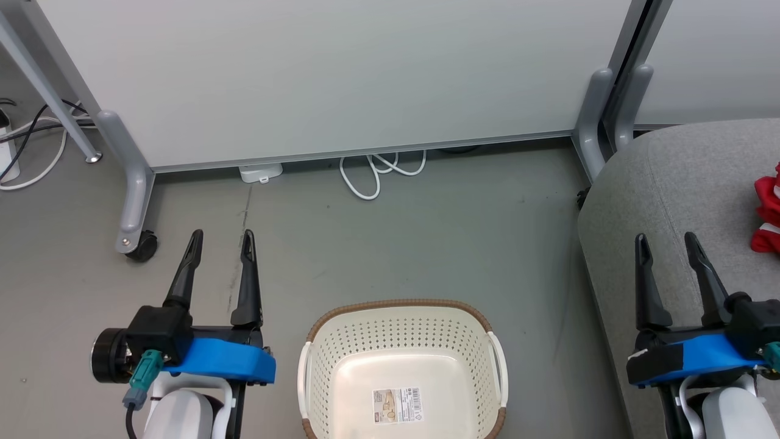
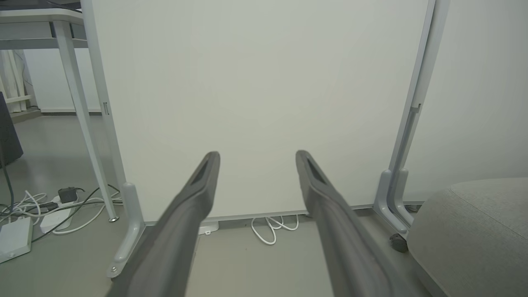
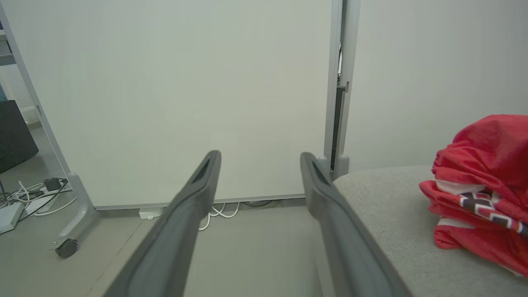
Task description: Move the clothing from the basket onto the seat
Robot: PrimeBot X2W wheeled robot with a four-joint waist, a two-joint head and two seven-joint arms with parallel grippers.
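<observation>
**Both grippers open and idle, red clothing piled on the seat**

The left gripper (image 1: 221, 235) hangs above the grey floor (image 1: 426, 244) at the lower left of the head view. Its two dark fingers are spread apart, with nothing between them and nothing touching them. The right gripper (image 1: 665, 238) mirrors it at the lower right, fingers equally parted and holding nothing, poised over the near left edge of the seat (image 1: 670, 183). In each wrist view the fingers frame the white partition panel (image 1: 335, 79) beyond and the grey floor below it.

The clothing (image 1: 769, 207) lies on the seat's far right side, cut off by the edge of the head view. In the right wrist view it is a crumpled bright red heap with white trim and a strip of dark-and-white pattern, resting on the grey cushion well clear of the right fingers.

The basket (image 1: 399, 303) sits on the floor between the two arms, just beside the left one. Its cream perforated walls and pale bottom are in plain sight, with a printed label (image 1: 397, 405) stuck to the bottom.

Around them is little that obstructs. A looped white cable (image 1: 375, 174) lies under the panel's lower edge, and a grey panel leg ends in a black caster (image 1: 141, 247) ahead of the left gripper. More cables and a white power strip (image 2: 16, 241) lie far off to the left. Open floor separates basket and seat.
</observation>
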